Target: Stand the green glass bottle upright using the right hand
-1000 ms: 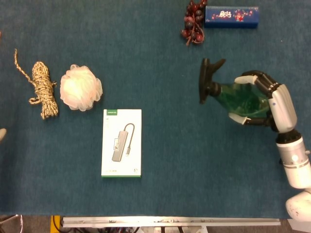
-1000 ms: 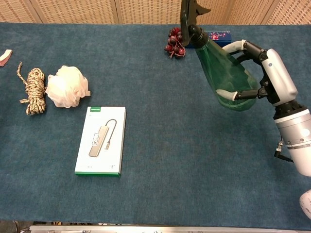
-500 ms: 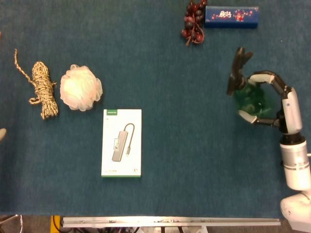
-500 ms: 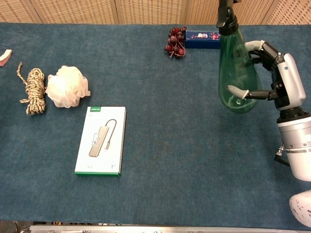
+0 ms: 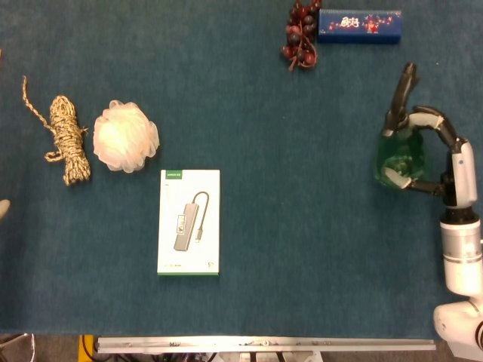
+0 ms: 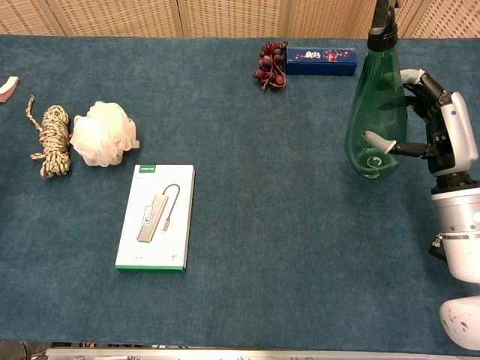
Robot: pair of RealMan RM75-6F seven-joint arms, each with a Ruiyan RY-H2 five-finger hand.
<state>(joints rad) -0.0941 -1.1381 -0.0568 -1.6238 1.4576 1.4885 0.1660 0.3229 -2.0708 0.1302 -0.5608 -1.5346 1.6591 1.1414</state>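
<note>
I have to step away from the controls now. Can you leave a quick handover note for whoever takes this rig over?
Right hand: grips the green glass bottle around its body.
Left hand: only a fingertip in view.
Bottle: upright or nearly so at the table's right side, black top up; whether its base rests fully on the blue cloth is unclear.
Done: bottle raised to standing.
Left: confirm it sits steady, open the fingers, draw the right hand away without tipping it.
</note>
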